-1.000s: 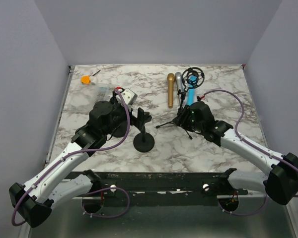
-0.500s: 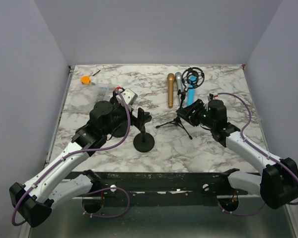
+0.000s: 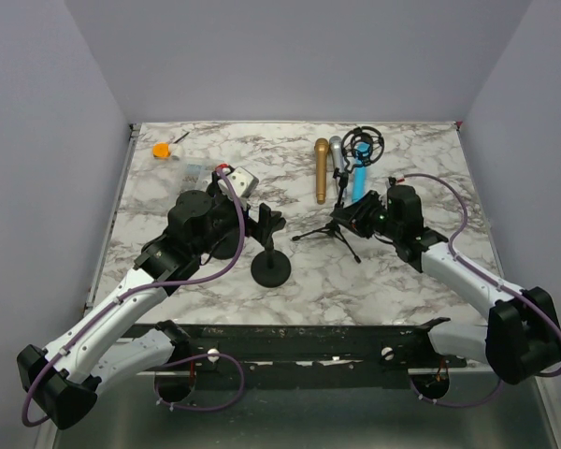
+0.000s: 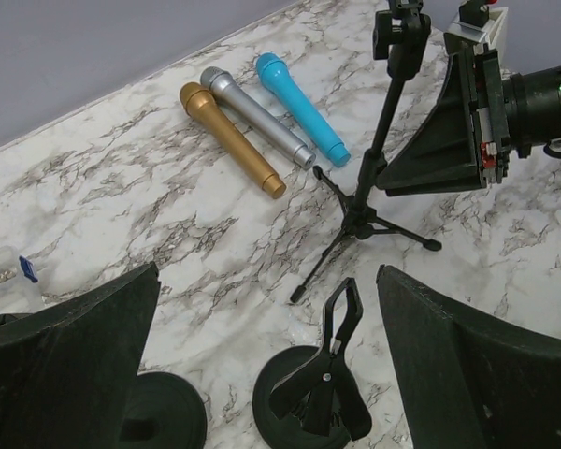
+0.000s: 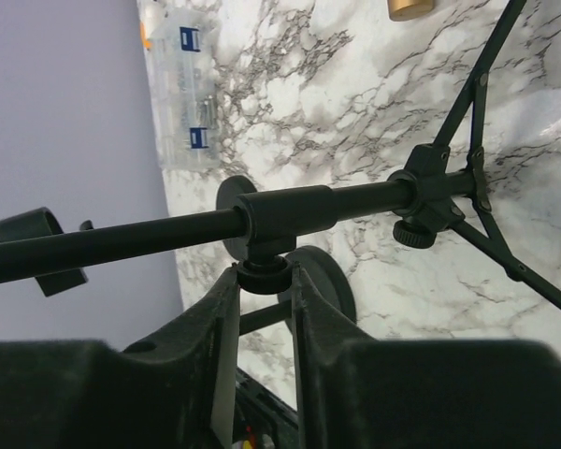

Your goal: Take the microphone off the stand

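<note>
Three microphones lie flat at the back of the table: gold (image 3: 321, 170), silver (image 3: 338, 157) and blue (image 3: 359, 176). They also show in the left wrist view (image 4: 232, 140). A black tripod stand (image 3: 339, 229) stands in front of them. My right gripper (image 3: 349, 217) is shut on the small knob (image 5: 265, 273) on the tripod's pole. The clip at the pole's top (image 5: 37, 245) looks empty. My left gripper (image 4: 269, 273) is wide open above the empty spring clip (image 4: 329, 360) of a round-base stand (image 3: 270, 267).
A black ring-shaped mount (image 3: 365, 142) sits on top of the tripod's pole. A clear plastic box (image 3: 192, 168) and an orange object (image 3: 160, 149) lie at the back left. A second round black base (image 4: 164, 421) shows under my left gripper.
My right arm has swung its wrist back and to the right while staying at the tripod's pole. The tripod shifted slightly. The left arm has not moved.
</note>
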`<state>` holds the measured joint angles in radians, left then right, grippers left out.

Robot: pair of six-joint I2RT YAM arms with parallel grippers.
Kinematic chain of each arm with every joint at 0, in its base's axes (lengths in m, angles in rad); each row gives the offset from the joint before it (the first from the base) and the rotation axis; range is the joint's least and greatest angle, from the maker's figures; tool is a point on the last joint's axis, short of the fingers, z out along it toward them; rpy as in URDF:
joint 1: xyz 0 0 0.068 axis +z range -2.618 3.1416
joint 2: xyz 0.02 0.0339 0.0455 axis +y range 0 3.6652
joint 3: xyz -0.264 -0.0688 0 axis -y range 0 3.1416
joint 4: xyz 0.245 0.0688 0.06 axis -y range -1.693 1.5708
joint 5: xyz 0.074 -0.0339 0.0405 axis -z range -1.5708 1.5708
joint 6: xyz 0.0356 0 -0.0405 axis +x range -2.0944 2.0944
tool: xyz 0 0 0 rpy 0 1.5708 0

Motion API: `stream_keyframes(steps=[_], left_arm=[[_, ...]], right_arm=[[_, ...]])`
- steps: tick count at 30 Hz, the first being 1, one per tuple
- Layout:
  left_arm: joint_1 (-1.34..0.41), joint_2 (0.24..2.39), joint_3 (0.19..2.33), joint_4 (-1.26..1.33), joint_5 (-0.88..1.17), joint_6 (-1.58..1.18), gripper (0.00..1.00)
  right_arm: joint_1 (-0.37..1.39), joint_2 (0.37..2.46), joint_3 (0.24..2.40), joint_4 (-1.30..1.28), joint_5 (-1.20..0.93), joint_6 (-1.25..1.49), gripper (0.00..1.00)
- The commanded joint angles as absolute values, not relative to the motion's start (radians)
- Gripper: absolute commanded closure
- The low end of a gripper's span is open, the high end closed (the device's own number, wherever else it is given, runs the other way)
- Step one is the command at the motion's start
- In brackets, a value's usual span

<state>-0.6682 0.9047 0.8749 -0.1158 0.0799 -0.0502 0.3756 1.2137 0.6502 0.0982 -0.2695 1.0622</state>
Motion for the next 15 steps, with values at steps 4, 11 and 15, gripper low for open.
stream_keyframes(steps=[4,11,15], left_arm=[[-0.672,0.89,0.894,-0.13,0.095,-0.051,0.01],[-0.672,0.894,0.896,-0.129,0.1,-0.054,0.01],[-0.673,0.898,0.897,-0.131,0.103,-0.056,0.02]], right_arm=[[0.375,1.216,0.767,-0.155,-0.157,0.942,0.91],[0.4,1.215,0.839,-0.421,-0.039,0.852,0.95],[0.454,1.217,0.876,-0.507,0.06,0.826,0.94]])
